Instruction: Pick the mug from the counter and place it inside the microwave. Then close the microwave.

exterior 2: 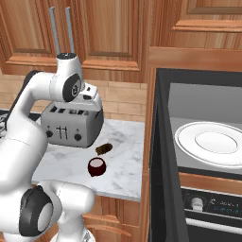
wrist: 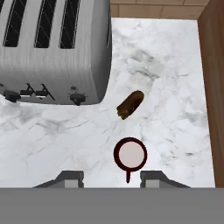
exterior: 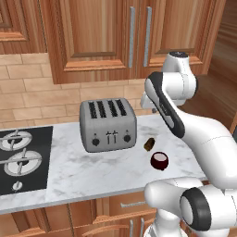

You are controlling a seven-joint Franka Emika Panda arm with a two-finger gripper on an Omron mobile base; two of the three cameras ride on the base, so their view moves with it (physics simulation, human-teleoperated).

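Note:
The mug, small, dark red and rounded, stands upright on the white marble counter near its front edge. From above in the hand view the mug shows its pale inside, with its handle pointing toward the camera. My gripper hovers high above the counter, open, with nothing between its fingertips; the mug lies just ahead of the gap. The microwave at the right stands open, its white round plate bare and its dark door swung out edge-on.
A silver four-slot toaster sits behind and left of the mug. A brown oblong lump lies between them. A black stovetop occupies the counter's left end. Wooden cabinets hang above; a wooden panel bounds the counter's right.

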